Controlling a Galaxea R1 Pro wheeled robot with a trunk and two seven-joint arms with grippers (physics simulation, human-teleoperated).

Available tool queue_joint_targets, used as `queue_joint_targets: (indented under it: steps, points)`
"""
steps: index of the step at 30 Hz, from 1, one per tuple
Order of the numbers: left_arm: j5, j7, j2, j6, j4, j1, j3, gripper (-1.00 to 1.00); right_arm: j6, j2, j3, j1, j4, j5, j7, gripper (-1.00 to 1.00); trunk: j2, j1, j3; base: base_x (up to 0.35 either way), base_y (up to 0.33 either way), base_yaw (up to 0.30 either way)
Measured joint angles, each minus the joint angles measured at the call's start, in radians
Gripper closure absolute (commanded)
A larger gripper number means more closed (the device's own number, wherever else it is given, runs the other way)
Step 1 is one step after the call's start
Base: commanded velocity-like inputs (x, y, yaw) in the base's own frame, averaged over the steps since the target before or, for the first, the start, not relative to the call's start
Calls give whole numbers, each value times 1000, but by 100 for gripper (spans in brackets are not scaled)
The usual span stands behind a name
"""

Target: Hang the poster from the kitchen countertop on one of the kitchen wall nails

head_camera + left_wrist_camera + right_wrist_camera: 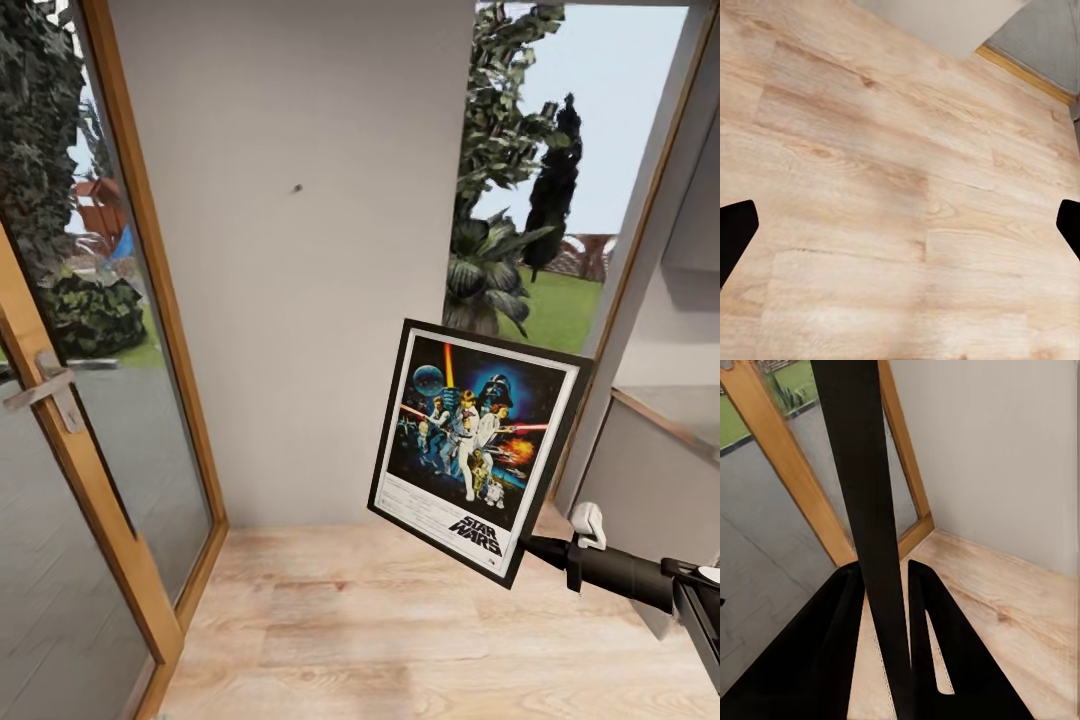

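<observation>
Left gripper (900, 229): fingertips spread wide, empty, over wood floor (885, 187).
Nail (297, 187): at 11 o'clock from poster.
Poster (476, 444): tilted, airborne.
Right gripper (540, 548): clamped on its 5 o'clock corner.
Handling: likely stiff, light; corner hold invites swinging.

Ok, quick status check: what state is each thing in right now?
poster: held off the floor, tilted, not yet hung
right gripper: shut on the poster's edge
left gripper: open, empty, above the wood floor
wall nail: bare
glass door: shut
</observation>
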Motion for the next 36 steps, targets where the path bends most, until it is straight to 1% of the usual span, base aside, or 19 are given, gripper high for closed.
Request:
queue_joint_targets:
  steps: [20, 36]
  points:
    - [0, 0, 0, 0, 0, 0, 0, -100, -1, 2, 0, 0, 0, 0, 0, 100, 0, 0, 0, 335, 1, -1]
    - [0, 0, 0, 0, 0, 0, 0, -100, -1, 2, 0, 0, -1, 0, 0, 100, 0, 0, 0, 336, 67, 0]
